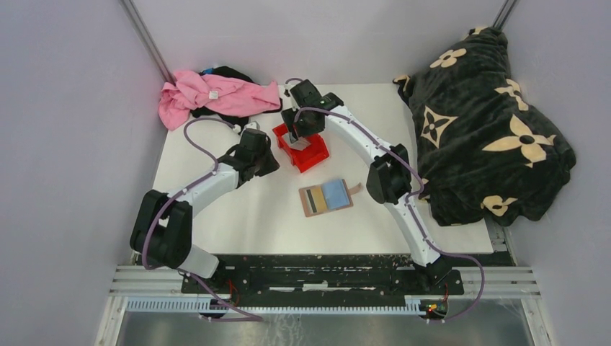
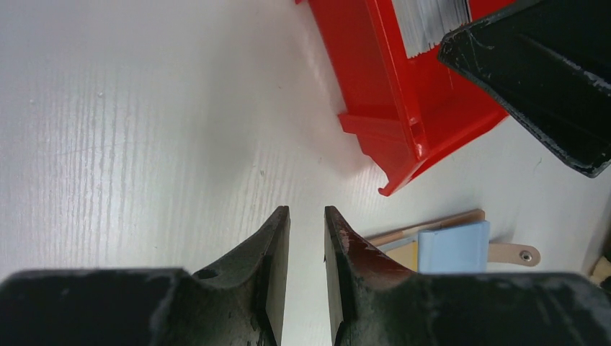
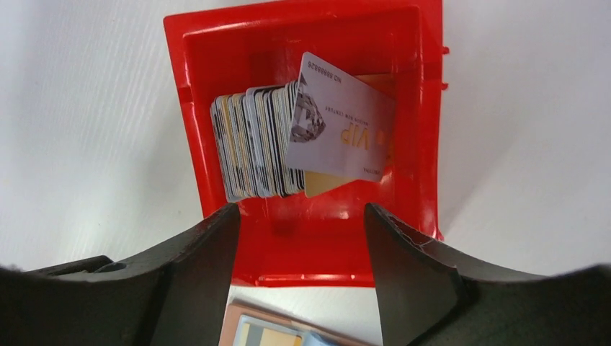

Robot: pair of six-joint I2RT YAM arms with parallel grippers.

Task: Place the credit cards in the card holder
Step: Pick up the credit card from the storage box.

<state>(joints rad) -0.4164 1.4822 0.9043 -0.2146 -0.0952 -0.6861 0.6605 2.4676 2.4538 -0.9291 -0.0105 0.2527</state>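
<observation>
The credit cards point(image 3: 256, 144) stand as a stack on edge in a red bin point(image 3: 317, 245), with a grey VIP card point(image 3: 342, 130) leaning on them and a gold one point(image 3: 328, 184) beneath. My right gripper point(image 3: 302, 216) is open and empty just above the bin point(image 1: 310, 155). The tan card holder point(image 1: 326, 197) lies open on the table in front of the bin, with a striped card and a bluish card point(image 1: 336, 193) in it. My left gripper point(image 2: 306, 213) hovers over bare table left of the bin point(image 2: 403, 108), jaws a narrow gap apart, nothing between. The holder's edge point(image 2: 432, 225) shows beyond it.
A pink cloth point(image 1: 216, 94) over dark fabric lies at the back left. A large dark flower-patterned blanket point(image 1: 490, 122) covers the table's right side. The right arm's dark finger point(image 2: 540, 79) looms over the bin in the left wrist view.
</observation>
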